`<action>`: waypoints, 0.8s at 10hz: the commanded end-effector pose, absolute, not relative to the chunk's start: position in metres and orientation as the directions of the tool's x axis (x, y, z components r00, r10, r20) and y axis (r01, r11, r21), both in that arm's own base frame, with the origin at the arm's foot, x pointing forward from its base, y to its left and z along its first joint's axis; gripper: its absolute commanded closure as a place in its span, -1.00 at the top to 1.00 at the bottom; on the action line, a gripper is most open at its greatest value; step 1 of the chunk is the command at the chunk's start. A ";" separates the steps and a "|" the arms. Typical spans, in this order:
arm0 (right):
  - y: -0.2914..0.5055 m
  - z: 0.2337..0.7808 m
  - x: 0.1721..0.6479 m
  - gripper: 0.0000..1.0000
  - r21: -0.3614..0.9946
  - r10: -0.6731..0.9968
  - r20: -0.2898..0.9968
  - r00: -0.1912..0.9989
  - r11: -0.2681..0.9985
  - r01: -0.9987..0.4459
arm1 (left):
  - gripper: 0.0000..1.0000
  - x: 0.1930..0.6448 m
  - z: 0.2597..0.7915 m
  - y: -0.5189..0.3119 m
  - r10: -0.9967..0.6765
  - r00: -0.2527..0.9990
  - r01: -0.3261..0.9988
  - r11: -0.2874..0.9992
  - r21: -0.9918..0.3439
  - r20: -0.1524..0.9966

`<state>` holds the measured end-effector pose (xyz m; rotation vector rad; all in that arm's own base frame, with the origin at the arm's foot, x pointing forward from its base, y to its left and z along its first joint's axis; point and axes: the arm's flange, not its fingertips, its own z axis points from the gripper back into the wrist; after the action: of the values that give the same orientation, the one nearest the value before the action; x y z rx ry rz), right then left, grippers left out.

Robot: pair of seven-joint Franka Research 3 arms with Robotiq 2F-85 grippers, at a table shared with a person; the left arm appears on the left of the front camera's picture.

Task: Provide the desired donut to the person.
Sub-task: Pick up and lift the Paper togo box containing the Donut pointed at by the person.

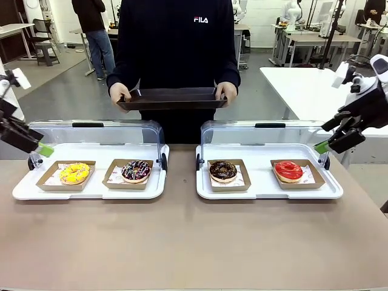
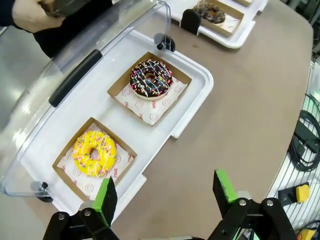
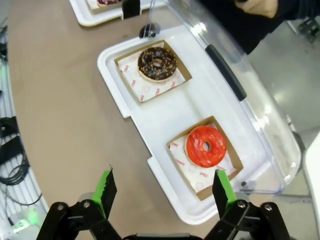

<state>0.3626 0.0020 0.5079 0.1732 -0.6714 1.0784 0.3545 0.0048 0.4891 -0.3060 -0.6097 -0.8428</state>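
Bench [image 1: 182, 242] bears donut trays [image 1: 91, 195]; raised clear lids [image 1: 97, 130] screen the person [image 1: 176, 48]; left end effector [image 2: 167, 192], right end effector [image 3: 162, 190] spread, empty.

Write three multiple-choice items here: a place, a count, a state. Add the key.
1. In the right tray, the red donut sits:
A. at the inner end
B. at the outer end
C. dead centre

2. Donuts in both trays together:
A. two
B. four
C. six

3. The robot's hands are:
A. both open and empty
B. both shut
C. one shut on a donut

Key:
1 B, it lies on the side toward the right hand.
2 B, two in the left tray, two in the right.
3 A, the left hand and the right hand stand spread with nothing between.
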 end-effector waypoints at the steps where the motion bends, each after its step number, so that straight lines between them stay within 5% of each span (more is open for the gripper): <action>1: -0.006 0.511 0.374 1.00 -0.147 0.742 0.612 0.273 0.446 -0.883 | 1.00 0.309 0.456 0.016 -0.611 0.460 0.796 0.606 0.006 0.644; 8: -0.020 0.520 0.363 1.00 -0.169 0.672 0.716 0.189 0.429 -0.887 | 1.00 0.291 0.473 0.041 -0.571 0.392 0.783 0.619 0.065 0.721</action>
<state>0.3657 -0.0169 0.5211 0.2968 -0.7850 1.1021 0.3352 0.0516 0.5125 -0.3026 -0.7407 -0.8596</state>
